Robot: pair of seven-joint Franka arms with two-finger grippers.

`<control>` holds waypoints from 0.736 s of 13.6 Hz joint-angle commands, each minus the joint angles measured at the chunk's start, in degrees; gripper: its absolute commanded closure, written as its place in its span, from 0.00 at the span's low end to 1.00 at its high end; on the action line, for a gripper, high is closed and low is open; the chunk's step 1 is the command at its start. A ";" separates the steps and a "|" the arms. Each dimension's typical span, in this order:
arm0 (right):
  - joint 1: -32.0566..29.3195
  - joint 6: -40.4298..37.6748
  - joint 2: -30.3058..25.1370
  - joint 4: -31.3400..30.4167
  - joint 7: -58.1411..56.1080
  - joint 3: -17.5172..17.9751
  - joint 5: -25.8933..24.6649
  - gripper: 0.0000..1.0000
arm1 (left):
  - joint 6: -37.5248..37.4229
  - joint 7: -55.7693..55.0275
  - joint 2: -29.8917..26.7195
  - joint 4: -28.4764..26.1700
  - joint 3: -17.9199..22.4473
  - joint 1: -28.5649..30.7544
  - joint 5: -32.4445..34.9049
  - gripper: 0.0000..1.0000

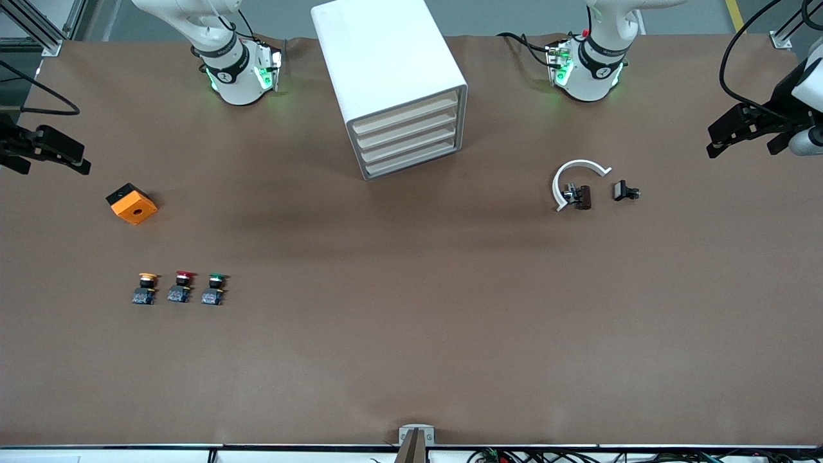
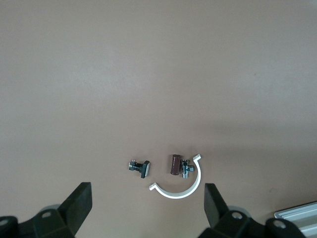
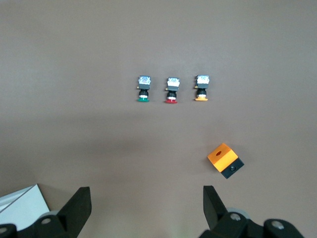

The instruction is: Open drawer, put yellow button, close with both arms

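**Both end effectors spread and empty; drawer shut, yellow button on tabletop**

The left end effector (image 1: 730, 138) hangs above the tabletop (image 1: 411, 334) edge at the left arm's end, fingers (image 2: 79, 203) spread wide, gripping nothing. The right end effector (image 1: 61, 154) hangs over the right arm's end, fingers (image 3: 79, 208) likewise spread and empty.

Landmark: the white cabinet (image 1: 386, 71), standing between the two arm bases. Its top drawer (image 1: 405, 114) sits flush with the three lower fronts.

The yellow button (image 1: 145, 288) stands nearer the front camera than the cabinet, toward the right arm's end, at the end of a row with a red button (image 1: 182, 287) and a green button (image 1: 215, 289).

An orange block (image 1: 132, 204) lies between that row and the right end effector.

Toward the left arm's end from the cabinet lie a white curved clip (image 1: 572, 180) and two small dark fittings (image 1: 625, 191).
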 commanded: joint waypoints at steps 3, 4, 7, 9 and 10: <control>-0.33 2.96 -4.84 -5.31 -0.37 0.24 -0.97 0.00 | -1.97 0.94 0.87 2.17 -1.05 1.18 0.21 0.00; -0.50 2.86 -4.75 -5.13 -0.29 0.24 -0.45 0.00 | -1.97 0.94 1.83 2.97 -0.88 1.10 0.21 0.00; -0.51 2.77 -4.40 -4.25 -0.20 0.15 0.26 0.00 | -2.05 1.02 3.86 4.56 -1.05 0.92 -0.40 0.00; -0.59 2.77 -4.40 -4.25 -0.20 0.15 0.26 0.00 | -1.97 1.29 5.44 4.73 -1.05 0.57 -0.67 0.00; -0.51 2.77 -4.31 -4.25 -0.20 0.15 0.26 0.00 | -1.97 1.63 6.49 5.43 -1.05 0.13 -1.63 0.00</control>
